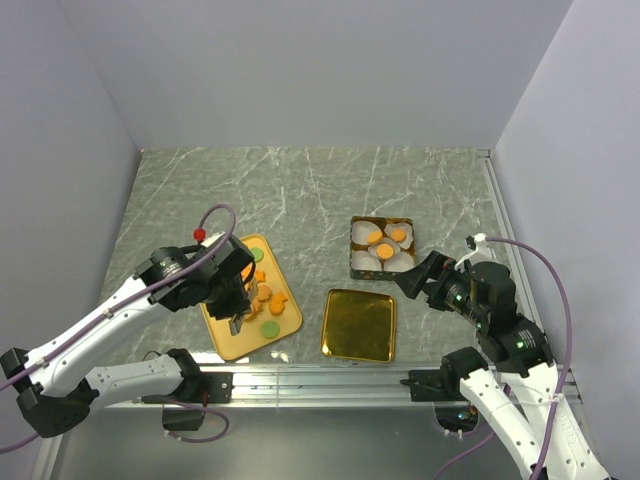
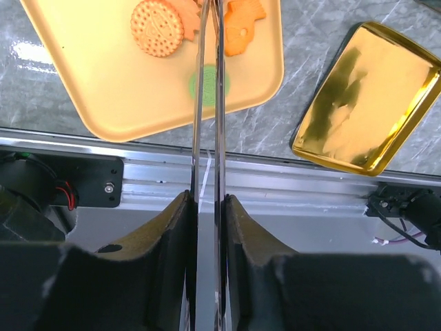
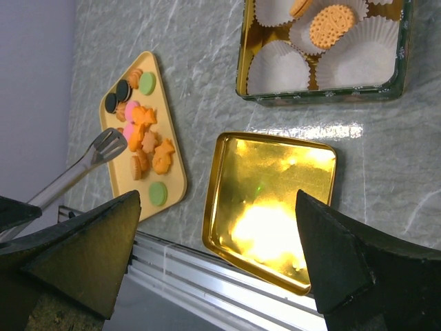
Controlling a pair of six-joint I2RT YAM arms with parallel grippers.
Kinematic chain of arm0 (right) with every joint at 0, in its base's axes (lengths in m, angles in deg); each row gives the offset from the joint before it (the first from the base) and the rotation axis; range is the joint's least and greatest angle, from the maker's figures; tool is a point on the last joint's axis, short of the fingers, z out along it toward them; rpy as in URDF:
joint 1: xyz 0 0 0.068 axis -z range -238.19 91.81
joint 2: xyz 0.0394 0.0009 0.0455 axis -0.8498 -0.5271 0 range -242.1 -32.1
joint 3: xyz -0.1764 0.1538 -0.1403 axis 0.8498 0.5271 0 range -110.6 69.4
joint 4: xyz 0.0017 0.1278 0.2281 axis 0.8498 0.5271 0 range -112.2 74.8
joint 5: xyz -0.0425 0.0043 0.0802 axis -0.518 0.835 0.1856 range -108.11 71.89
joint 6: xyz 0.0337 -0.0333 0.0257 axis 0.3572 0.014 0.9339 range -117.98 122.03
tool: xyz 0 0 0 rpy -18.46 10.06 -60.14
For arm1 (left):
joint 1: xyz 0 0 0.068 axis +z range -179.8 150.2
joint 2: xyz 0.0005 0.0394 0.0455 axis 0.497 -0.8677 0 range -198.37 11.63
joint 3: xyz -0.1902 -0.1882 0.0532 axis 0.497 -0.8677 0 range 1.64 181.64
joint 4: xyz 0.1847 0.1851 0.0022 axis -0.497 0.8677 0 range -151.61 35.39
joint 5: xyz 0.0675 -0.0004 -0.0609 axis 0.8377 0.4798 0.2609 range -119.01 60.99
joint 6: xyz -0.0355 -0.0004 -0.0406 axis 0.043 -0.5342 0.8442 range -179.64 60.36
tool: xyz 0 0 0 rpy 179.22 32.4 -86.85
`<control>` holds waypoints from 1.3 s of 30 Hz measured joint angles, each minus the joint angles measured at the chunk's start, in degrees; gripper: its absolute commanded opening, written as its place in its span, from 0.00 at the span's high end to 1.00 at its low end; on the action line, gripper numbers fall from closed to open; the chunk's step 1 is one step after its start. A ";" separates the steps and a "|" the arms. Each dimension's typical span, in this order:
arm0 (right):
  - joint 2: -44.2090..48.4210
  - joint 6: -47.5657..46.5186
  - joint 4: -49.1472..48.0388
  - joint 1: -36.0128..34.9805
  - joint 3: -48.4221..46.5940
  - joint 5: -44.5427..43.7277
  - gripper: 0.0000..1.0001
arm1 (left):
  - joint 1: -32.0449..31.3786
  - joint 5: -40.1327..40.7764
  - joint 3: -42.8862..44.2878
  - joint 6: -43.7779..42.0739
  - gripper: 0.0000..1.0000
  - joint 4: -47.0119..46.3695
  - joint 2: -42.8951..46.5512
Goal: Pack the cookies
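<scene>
Several cookies [image 1: 265,295], orange, pink, green and dark brown, lie on a yellow tray [image 1: 232,338]. My left gripper [image 1: 237,290] hangs over the tray, shut on metal tongs [image 2: 208,103]. The tongs' blades are nearly together and reach past a green cookie [image 2: 209,84], between two orange cookies [image 2: 157,27]. The blade tips are cut off by the top edge of the left wrist view. In the right wrist view the tongs [image 3: 83,169] end over the cookies [image 3: 145,131]. My right gripper [image 1: 415,275] is open and empty above the table, just right of the tin and the gold lid.
A green tin [image 1: 358,262] holds white paper cups [image 3: 279,65], some with orange cookies [image 3: 332,26] in them. Its gold lid [image 1: 359,325] lies open side up near the front rail [image 1: 320,380]. Walls enclose the table on the left, back and right.
</scene>
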 measured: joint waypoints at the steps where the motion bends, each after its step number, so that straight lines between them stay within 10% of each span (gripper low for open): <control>1: 0.07 -0.02 0.00 0.00 0.00 -0.04 0.00 | 0.00 0.02 0.17 -0.17 0.73 0.02 -0.35; 16: 1.18 -0.17 0.20 0.00 0.00 -0.61 0.00 | 0.00 -0.17 -2.71 -1.18 0.51 0.15 0.17; 39: 1.18 -0.28 0.46 0.00 0.00 -0.59 0.00 | 0.00 -2.16 -13.77 0.20 0.46 -0.13 6.25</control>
